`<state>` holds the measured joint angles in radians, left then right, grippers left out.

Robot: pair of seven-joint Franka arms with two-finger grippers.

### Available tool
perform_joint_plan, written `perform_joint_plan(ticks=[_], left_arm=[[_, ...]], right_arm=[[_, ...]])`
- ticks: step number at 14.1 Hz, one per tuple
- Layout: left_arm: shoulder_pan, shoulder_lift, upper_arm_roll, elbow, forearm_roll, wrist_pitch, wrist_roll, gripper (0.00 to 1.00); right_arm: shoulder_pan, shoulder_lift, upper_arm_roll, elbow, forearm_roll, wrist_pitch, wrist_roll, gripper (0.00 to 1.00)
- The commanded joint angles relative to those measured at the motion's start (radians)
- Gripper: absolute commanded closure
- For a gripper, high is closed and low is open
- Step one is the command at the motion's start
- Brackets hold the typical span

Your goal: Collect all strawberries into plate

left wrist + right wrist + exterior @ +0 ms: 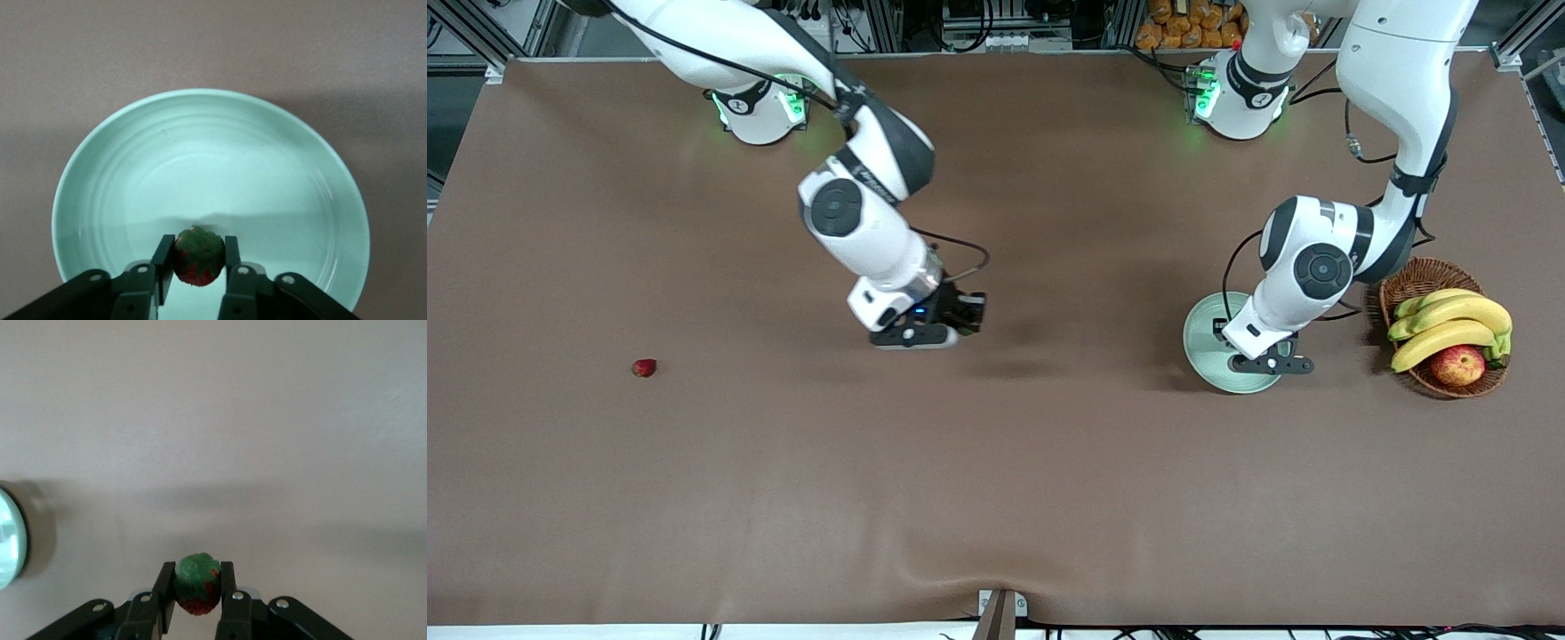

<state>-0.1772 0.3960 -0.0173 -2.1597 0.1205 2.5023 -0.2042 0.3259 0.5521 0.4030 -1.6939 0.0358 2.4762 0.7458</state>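
Two berries are clamped in my fingers: the left gripper (198, 267) holds one berry (198, 256) over the plate (133, 153), due for release. The right gripper (197, 595) carries its berry (197, 584) over bare counter (996, 498), plate-bound; a third berry (644, 367) lies uncollected.

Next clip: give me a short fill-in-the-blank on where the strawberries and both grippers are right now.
1. The left gripper holds a strawberry over the ___.
2. The right gripper holds a second strawberry over bare ___.
3. A third strawberry lies on the table toward the ___ arm's end.
4. The wicker basket holds bananas and an ___.

Missing words: plate; table; right; apple
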Motion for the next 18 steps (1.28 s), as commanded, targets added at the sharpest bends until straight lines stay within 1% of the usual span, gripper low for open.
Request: perform_joint_plan(ticks=[1,2,3,4,6,9,10,12,13,14,15,16,18], left_arm=[[0.013,-0.006,-0.009,0.012,0.024,-0.002,0.003,0.22],[0.013,0.001,-0.009,0.014,0.024,-0.002,0.003,0.0],[0.01,0.001,-0.009,0.015,0.024,-0.002,0.003,0.0],[0.005,0.0,-0.009,0.015,0.024,-0.002,0.003,0.0],[0.002,-0.006,-0.01,0.017,0.024,-0.003,0.0,0.0],[-0.001,-0.019,-0.019,0.034,0.024,-0.01,-0.012,0.0],[-0.001,-0.032,-0.03,0.032,0.024,-0.013,-0.018,0.0],[-0.001,-0.057,-0.064,0.043,0.022,-0.039,-0.043,0.0],[-0.001,-0.059,-0.082,0.063,0.022,-0.057,-0.075,0.0],[-0.007,-0.055,-0.095,0.082,0.022,-0.077,-0.099,0.0],[-0.013,-0.052,-0.113,0.102,0.022,-0.082,-0.121,0.0],[-0.024,-0.048,-0.118,0.118,0.022,-0.082,-0.142,0.0],[-0.067,-0.037,-0.118,0.144,0.021,-0.082,-0.185,0.0]], right_arm=[[0.198,0.136,-0.135,0.176,-0.039,-0.016,0.153,1.0],[0.267,0.167,-0.195,0.204,-0.037,-0.011,0.185,1.0],[0.322,0.196,-0.237,0.223,-0.033,-0.007,0.226,1.0],[0.347,0.224,-0.248,0.24,-0.031,-0.003,0.277,1.0],[0.36,0.258,-0.248,0.26,-0.037,-0.003,0.329,1.0],[0.374,0.285,-0.25,0.261,-0.042,-0.002,0.329,1.0],[0.374,0.288,-0.251,0.26,-0.046,-0.003,0.326,0.98],[0.374,0.299,-0.251,0.26,-0.086,-0.003,0.326,0.85],[0.374,0.308,-0.251,0.26,-0.092,-0.002,0.326,0.85],[0.374,0.308,-0.251,0.26,-0.093,-0.002,0.326,0.75],[0.374,0.308,-0.251,0.26,-0.094,-0.003,0.325,0.34],[0.374,0.308,-0.251,0.26,-0.111,-0.003,0.326,0.0],[0.374,0.305,-0.25,0.26,-0.163,-0.005,0.326,0.0]])
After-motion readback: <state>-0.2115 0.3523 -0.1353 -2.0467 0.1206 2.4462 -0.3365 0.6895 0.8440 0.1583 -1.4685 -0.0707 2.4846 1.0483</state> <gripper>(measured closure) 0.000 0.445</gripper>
